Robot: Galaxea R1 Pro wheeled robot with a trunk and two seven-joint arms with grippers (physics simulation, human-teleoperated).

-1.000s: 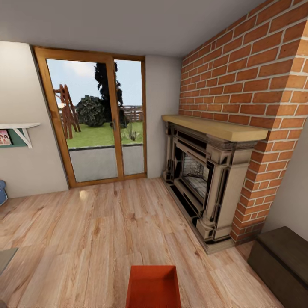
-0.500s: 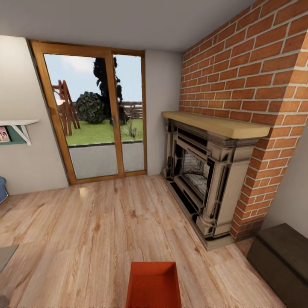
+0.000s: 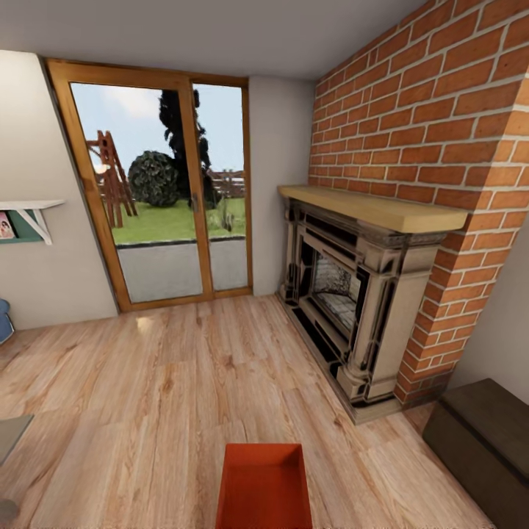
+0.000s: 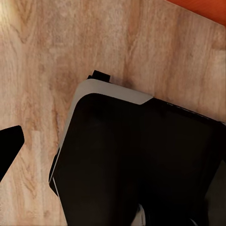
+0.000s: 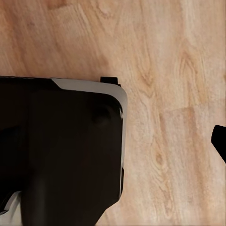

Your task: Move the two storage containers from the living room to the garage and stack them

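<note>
Head view: living room, light wood-plank flooring (image 3: 169,397). One orange-red storage container (image 3: 264,488) sits open-top on the planks at the lower middle of the view, cut off by the lower edge; interior looks bare. Brick fireplace (image 3: 353,301) with stone surround and a pale wooden mantel stands to the right, wood-framed glass doors (image 3: 158,184) on the far wall with lawn and a bush outside. Dark wooden chest (image 3: 481,448) at lower right, past the fireplace. White wall shelf (image 3: 29,217) at the left edge. Left wrist view: camera looks down at the planks over the robot's black, grey-edged base (image 4: 136,160); a strip of orange-red container wall (image 4: 207,8) shows in the corner beyond the base, well apart from the left gripper. One dark fingertip (image 4: 8,148) enters at the edge; gripper opening cannot be judged, nothing seen in it. Right wrist view: same black base (image 5: 61,150) over planks, a dark fingertip (image 5: 220,141) at the edge; right gripper opening likewise cannot be judged, nothing seen held.
</note>
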